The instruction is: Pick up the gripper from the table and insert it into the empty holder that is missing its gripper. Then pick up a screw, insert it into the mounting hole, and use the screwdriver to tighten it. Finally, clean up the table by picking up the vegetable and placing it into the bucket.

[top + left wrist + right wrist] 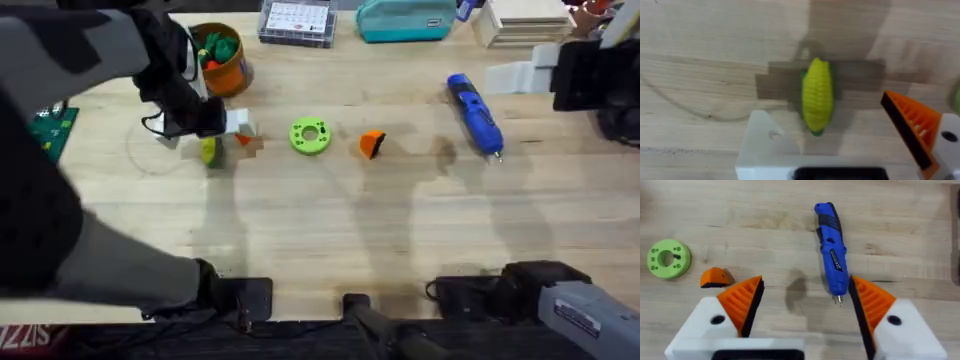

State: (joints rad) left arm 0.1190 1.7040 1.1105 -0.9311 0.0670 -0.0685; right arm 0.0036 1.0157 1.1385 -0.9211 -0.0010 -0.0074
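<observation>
Vegetable (817, 95) lies on the table directly between my left gripper's (845, 145) spread fingers, long axis pointing away from the wrist, crosswise to the closing line. Bucket (222, 60) stands nearby. My right gripper (805, 312) hangs open over the screwdriver (832, 255).

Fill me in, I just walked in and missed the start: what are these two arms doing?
The left hand is down over the vegetable, open, with the yellow piece between its fingers but not gripped. One finger is a bare white holder; the other carries an orange pad. The loose orange gripper lies on the table beside a green disc. The right hand hangs open above the blue screwdriver, which lies untouched. The bucket stands behind the left hand.
</observation>
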